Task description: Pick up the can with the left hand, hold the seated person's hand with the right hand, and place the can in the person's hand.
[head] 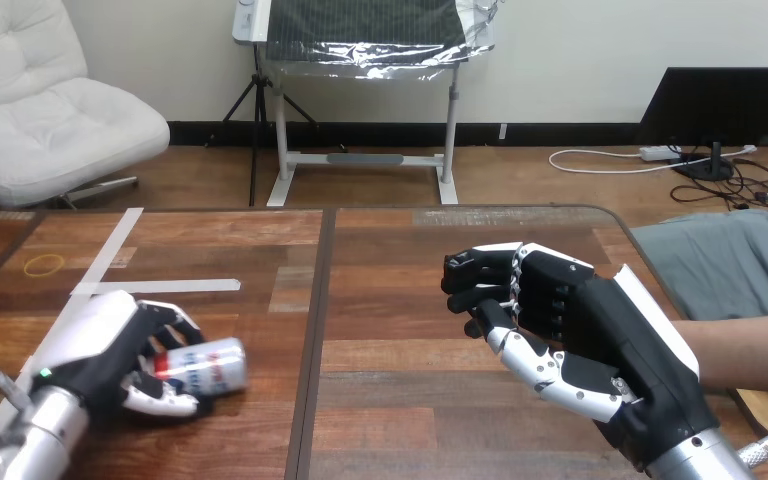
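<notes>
- left hand (110, 345) is down at the near left of the table (390, 300), its fingers and thumb curled round the can (212, 364)
- the can is lying on its side, top end pointing right and sticking out past the fingers. it looks like it's sitting on the wood, but i can't say for sure that it isn't a hair off it
- right hand (580, 330) is over the right half of the table, white-shelled back turned to the right. honestly can't tell if it's gripping anything or closed on nothing
- the person's forearm (760, 350) comes in from the right edge and runs behind that right hand. everything past the wrist is hidden by it
- also on the table, far left: white tape strips (155, 286) and a yellow rubber band (44, 264), both well apart from the can
</notes>
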Robot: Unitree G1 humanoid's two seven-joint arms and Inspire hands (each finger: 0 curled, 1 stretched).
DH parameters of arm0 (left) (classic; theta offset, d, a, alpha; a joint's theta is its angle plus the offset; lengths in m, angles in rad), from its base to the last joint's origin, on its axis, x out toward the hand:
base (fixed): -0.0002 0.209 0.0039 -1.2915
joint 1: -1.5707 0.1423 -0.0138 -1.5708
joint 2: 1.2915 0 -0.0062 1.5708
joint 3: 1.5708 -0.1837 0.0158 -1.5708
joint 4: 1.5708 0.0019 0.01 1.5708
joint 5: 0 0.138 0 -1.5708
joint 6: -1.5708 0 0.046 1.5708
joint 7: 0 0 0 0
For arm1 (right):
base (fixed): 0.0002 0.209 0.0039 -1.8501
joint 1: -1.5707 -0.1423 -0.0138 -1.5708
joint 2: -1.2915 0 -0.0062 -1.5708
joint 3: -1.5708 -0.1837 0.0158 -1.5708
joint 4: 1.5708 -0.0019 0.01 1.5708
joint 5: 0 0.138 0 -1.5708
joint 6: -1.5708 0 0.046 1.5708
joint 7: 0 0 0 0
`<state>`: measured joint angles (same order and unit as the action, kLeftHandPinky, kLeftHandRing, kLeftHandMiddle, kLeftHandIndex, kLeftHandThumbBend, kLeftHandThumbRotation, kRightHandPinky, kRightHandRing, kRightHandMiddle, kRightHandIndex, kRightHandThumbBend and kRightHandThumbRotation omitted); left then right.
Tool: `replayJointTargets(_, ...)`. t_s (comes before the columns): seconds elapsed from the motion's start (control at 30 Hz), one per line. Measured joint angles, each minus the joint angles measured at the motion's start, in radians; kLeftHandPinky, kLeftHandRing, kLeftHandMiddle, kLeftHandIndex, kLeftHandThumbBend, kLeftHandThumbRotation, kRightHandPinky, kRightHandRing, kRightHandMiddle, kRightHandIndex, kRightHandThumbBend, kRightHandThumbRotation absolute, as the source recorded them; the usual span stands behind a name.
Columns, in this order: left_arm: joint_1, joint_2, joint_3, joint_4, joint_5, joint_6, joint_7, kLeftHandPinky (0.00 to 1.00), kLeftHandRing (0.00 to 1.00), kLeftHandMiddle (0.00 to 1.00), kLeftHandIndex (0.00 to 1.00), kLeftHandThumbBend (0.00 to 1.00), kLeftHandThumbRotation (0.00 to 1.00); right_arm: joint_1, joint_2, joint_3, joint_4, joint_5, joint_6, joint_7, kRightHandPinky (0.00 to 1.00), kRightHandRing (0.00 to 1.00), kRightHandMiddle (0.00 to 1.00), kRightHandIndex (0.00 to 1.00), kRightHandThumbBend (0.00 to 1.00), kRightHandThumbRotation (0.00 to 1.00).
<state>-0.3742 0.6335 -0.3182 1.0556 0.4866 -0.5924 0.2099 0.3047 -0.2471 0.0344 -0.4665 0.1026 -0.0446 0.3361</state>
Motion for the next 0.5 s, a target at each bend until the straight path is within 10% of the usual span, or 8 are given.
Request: replayJointTargets(0.5, 0.074, -0.037, 0.018, -0.165, -0.005, -0.067, 0.0, 0.4, 0.45, 0.51, 0.55, 0.6, 0.0, 0.0, 0.0, 0.0, 0.0, -0.001, 0.006, 0.0, 0.54, 0.65, 0.69, 0.68, 0.25, 0.0)
